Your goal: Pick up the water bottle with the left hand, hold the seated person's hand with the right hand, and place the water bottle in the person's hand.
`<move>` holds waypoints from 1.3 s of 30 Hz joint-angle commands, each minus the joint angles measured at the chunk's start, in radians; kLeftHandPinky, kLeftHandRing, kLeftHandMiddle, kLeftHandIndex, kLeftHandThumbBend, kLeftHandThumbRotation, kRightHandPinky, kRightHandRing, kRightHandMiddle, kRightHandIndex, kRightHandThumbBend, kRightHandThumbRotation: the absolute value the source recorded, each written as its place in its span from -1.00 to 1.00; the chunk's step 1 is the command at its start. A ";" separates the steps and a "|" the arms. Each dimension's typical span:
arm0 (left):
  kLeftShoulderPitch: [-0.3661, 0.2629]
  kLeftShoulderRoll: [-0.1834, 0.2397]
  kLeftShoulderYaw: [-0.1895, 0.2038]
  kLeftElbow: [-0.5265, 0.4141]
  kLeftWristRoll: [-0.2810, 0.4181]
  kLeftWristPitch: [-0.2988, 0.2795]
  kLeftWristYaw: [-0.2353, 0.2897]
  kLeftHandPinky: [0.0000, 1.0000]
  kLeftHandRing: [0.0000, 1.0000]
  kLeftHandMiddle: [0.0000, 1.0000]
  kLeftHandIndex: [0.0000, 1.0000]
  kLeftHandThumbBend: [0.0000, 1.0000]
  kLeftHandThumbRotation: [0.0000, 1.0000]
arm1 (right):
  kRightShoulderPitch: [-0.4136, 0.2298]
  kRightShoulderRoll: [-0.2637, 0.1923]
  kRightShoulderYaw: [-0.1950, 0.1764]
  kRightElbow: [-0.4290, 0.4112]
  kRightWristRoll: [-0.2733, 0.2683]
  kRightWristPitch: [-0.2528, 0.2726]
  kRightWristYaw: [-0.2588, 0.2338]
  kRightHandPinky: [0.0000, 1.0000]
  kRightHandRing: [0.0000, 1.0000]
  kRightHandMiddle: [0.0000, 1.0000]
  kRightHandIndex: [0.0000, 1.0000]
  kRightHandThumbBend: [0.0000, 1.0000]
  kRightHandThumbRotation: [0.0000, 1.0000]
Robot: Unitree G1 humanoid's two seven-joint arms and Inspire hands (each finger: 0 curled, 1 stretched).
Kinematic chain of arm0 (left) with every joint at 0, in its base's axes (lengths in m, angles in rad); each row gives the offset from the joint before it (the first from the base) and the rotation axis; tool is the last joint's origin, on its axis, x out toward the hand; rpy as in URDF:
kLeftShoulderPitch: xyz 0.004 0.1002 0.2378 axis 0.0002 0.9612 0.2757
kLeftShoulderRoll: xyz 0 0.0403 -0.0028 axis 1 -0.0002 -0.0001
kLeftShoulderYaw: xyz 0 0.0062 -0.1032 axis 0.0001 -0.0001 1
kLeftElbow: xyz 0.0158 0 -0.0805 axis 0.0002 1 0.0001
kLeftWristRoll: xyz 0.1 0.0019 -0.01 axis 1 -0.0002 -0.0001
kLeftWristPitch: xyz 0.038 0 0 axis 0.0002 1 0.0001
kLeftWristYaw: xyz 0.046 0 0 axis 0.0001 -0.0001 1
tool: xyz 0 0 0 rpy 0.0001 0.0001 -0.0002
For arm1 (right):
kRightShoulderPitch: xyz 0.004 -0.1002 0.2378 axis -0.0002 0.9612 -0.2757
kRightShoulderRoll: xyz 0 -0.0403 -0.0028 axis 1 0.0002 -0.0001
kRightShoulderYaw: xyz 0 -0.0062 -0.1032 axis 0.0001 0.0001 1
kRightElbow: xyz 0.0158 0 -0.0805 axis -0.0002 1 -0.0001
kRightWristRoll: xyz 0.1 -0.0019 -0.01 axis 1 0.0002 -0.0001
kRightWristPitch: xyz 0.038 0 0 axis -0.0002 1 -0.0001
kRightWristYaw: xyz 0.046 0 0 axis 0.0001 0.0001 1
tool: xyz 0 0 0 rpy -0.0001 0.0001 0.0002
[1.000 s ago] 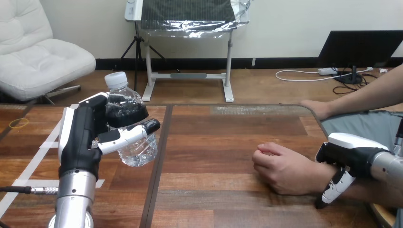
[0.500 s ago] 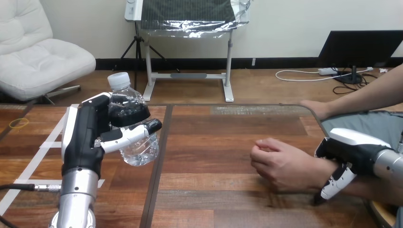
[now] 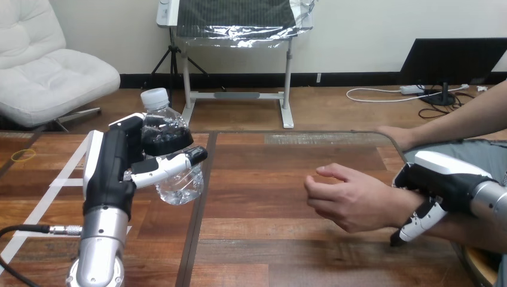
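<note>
Over table (image 3: 269, 239), left hand (image 3: 113, 173) holding bottle (image 3: 166, 133), right hand (image 3: 439, 176) clasping wrist (image 3: 399, 206)

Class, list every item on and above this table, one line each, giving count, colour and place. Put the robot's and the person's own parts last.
table: one, brown wood, across the view
water bottle: one, clear with a dark label and white cap, cap up, over the table's left part
tape strips: a few, white, on the table's left part
rubber band: one, yellow, on the table at the far left
person's hand: one, loosely curled, over the table right of centre
person's other hand: one, at the table's far right edge
left hand: one, black and white, curled round the water bottle
right hand: one, black and white, curled round the person's wrist
</note>
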 commanded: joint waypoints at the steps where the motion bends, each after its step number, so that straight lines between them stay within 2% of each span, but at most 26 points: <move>1: -0.116 -0.001 -0.013 0.038 -0.001 -0.052 0.003 -0.44 -0.30 -0.21 -0.16 0.29 -1.00 | 0.022 0.047 -0.033 -0.013 0.054 0.012 -0.008 -0.82 -0.73 -0.60 -0.57 0.30 -1.00; 23: -0.245 -0.028 -0.045 0.210 0.034 -0.085 0.042 -0.41 -0.26 -0.16 -0.14 0.29 -1.00 | 0.050 0.054 -0.035 -0.127 0.064 0.056 0.032 -0.76 -0.67 -0.54 -0.52 0.38 -1.00; 31: -0.298 -0.057 -0.046 0.279 0.005 -0.109 0.040 -0.42 -0.28 -0.16 -0.13 0.30 -1.00 | 0.056 0.058 -0.032 -0.160 0.061 0.069 0.034 -0.77 -0.68 -0.55 -0.52 0.38 -1.00; 39: -0.347 -0.088 -0.052 0.339 0.012 -0.112 0.058 -0.43 -0.28 -0.15 -0.12 0.30 -1.00 | 0.056 0.065 -0.033 -0.177 0.069 0.062 0.037 -0.79 -0.69 -0.56 -0.52 0.38 -1.00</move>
